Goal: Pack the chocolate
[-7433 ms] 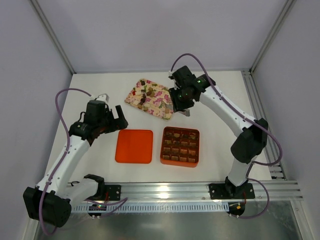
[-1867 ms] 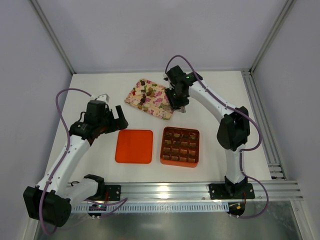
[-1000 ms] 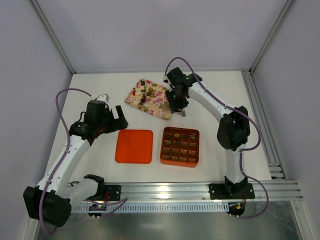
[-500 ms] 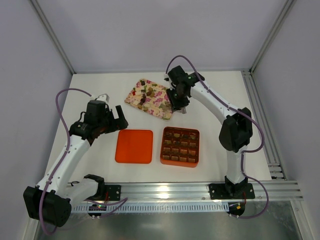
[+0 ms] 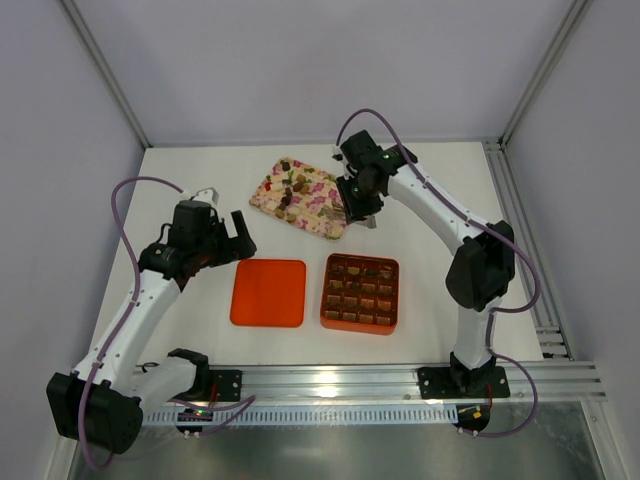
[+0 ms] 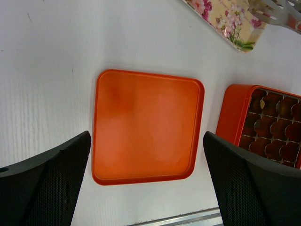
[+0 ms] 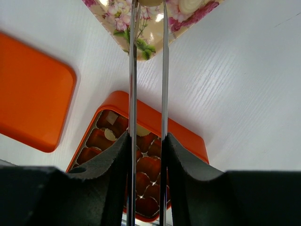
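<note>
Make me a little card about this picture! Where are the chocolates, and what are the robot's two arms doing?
chocolate: loose lumps on the floral tray
box: orange, open, grid of cells; tan bits in a few, fill unclear
lid: orange, lying left of the box, not touching it
left jaws: wide open, empty, near the lid
right jaws: at the tray's corner; a tan lump shows between the tips, grip unclear

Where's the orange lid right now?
In the top view, the lid lies flat on the table, left of the orange box, below the floral tray in the picture.
</note>
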Controlling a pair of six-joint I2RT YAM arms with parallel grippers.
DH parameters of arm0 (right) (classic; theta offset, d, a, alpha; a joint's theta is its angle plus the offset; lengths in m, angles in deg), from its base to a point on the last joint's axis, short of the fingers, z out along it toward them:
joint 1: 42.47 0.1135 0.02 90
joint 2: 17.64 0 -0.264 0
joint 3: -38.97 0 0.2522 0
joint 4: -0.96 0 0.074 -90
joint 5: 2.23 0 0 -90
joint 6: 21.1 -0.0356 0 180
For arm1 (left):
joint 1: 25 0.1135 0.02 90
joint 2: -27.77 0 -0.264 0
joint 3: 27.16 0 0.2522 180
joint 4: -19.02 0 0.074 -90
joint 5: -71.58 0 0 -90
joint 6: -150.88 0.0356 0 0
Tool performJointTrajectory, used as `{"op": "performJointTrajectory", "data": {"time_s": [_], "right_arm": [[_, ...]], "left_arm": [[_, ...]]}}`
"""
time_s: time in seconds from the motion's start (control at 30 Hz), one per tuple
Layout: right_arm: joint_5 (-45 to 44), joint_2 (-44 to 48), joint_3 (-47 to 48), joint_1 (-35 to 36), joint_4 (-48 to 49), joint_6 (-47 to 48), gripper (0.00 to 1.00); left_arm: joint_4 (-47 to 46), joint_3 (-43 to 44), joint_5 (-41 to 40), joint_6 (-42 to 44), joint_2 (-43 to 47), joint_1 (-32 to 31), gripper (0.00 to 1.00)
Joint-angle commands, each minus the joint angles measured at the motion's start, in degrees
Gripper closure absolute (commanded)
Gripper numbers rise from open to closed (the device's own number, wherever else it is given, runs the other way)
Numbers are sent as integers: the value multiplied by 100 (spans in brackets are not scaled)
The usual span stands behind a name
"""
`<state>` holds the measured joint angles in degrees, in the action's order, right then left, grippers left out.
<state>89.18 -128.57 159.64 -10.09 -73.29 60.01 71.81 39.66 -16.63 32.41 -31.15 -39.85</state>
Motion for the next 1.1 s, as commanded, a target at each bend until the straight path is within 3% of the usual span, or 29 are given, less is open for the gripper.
{"op": "performJointTrajectory", "data": {"time_s": [0.0, 0.3, 0.6, 1.07], "right_arm": [[-27, 616, -56, -21, 64, -61, 63], [70, 1556, -662, -21, 11, -184, 63], [298, 2979, -1866, 14, 2, -421, 63], [35, 4545, -3159, 602, -349, -922, 62]], "left_arm": [[-88, 108, 15, 17, 38, 26, 0], [-88, 117, 15, 17, 47, 26, 0], [-88, 126, 24, 26, 73, 35, 0], [-88, 117, -2, 17, 21, 26, 0]]}}
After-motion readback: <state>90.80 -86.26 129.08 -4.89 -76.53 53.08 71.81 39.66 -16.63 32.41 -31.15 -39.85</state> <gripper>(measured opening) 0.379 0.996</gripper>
